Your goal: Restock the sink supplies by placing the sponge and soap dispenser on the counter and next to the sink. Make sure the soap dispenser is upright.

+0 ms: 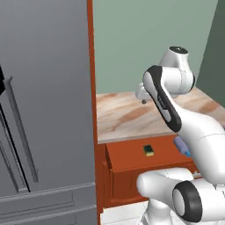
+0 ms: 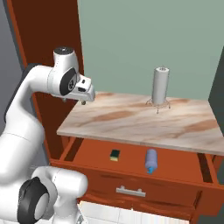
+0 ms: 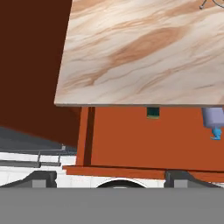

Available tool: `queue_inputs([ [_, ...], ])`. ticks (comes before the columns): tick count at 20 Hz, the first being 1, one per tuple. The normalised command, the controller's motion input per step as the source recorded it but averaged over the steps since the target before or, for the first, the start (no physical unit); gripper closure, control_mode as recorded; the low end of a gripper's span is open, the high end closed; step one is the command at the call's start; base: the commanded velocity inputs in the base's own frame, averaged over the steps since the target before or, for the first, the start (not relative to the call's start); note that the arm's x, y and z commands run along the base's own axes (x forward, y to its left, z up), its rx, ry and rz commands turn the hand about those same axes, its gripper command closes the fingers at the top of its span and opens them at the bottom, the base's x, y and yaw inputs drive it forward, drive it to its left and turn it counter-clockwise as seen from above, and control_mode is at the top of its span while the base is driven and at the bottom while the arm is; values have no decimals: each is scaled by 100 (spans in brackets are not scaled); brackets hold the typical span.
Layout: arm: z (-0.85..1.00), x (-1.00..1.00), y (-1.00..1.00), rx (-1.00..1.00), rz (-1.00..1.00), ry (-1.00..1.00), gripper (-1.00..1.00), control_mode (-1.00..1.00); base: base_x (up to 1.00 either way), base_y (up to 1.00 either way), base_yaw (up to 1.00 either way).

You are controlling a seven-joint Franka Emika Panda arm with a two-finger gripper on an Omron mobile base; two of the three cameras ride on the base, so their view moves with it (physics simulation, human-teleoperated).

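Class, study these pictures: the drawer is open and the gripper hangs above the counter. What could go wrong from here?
The soap dispenser lies on its side in the drawer, so a grab may leave it tilted, not upright. The sponge is small and sits half under the counter edge, so the open gripper could bump that edge while reaching down.

Open drawer (image 2: 175,173) under counter (image 2: 131,122) overhang

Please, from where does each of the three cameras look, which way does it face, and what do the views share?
Left base view: behind the arm, left; faces the counter and open drawer; arm at right.
Right base view: behind, right; same counter, gripper at left.
Hand view: looks down over the counter edge; finger tips at bottom.
Shared: sponge and soap dispenser lying in the drawer.
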Motion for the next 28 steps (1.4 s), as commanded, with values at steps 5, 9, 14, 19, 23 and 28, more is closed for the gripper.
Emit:
queue_inputs([
  [5, 0, 0, 0, 0, 0, 0, -100, 100, -35, -87, 0],
  [9, 0, 0, 0, 0, 0, 0, -100, 100, -6, -73, 0],
  [14, 0, 0, 0, 0, 0, 0, -100, 100, 0, -44, 0],
  [19, 0, 0, 0, 0, 0, 0, -100, 100, -7, -13, 0],
  [23, -42, 20, -13, 0, 0, 6, -100, -100, 0, 0, 0],
  [28, -100, 50, -8, -4, 0, 27, -100, -100, 0, 0, 0],
])
